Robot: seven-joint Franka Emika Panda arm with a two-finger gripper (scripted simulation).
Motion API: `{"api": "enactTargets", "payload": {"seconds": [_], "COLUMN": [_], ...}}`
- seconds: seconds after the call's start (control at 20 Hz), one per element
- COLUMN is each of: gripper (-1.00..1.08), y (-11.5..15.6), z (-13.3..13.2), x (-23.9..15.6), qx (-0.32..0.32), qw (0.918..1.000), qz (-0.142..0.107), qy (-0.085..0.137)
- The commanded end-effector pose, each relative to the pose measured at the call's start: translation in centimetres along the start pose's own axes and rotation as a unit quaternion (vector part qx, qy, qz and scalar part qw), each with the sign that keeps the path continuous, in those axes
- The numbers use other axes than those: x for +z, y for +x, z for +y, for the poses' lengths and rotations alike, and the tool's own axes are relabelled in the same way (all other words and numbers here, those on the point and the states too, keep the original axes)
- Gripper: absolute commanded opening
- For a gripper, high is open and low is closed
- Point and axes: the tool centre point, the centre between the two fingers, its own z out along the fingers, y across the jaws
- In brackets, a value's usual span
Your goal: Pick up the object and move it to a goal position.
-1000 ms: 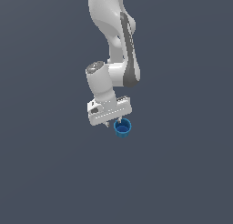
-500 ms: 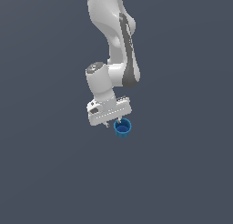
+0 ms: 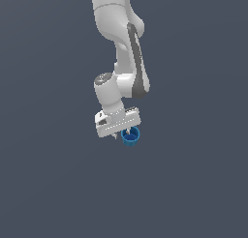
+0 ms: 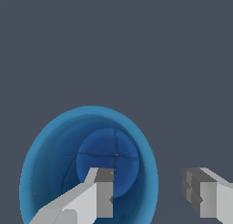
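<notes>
The pincer stands apart, one finger inside the cup, the other outside, straddling its wall. In the exterior view the cup sits just under the arm.

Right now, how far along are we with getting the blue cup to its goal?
Done: the gripper is down at the blue cup, one finger inside the rim, the other outside. In hand: the grasp; the jaws stand apart and I cannot tell if they pinch the wall. Left: closing, lifting, carrying. No goal marker shows.
</notes>
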Motion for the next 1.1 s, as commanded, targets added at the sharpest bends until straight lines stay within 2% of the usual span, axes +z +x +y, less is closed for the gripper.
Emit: {"api": "enactTargets", "payload": {"seconds": [0.0, 0.05, 0.7, 1.05], "gripper": [0.28, -1.00, -1.00, -1.00], "y": [0.0, 0.0, 0.1, -0.1], "z": [0.0, 0.0, 0.1, 0.8], "x": [0.3, 0.3, 0.0, -2.4], "qx": [0.000, 0.000, 0.000, 0.000], "qw": [1.0000, 1.0000, 1.0000, 1.0000], "qz": [0.000, 0.000, 0.001, 0.001], "qy": [0.000, 0.000, 0.000, -0.001]}}
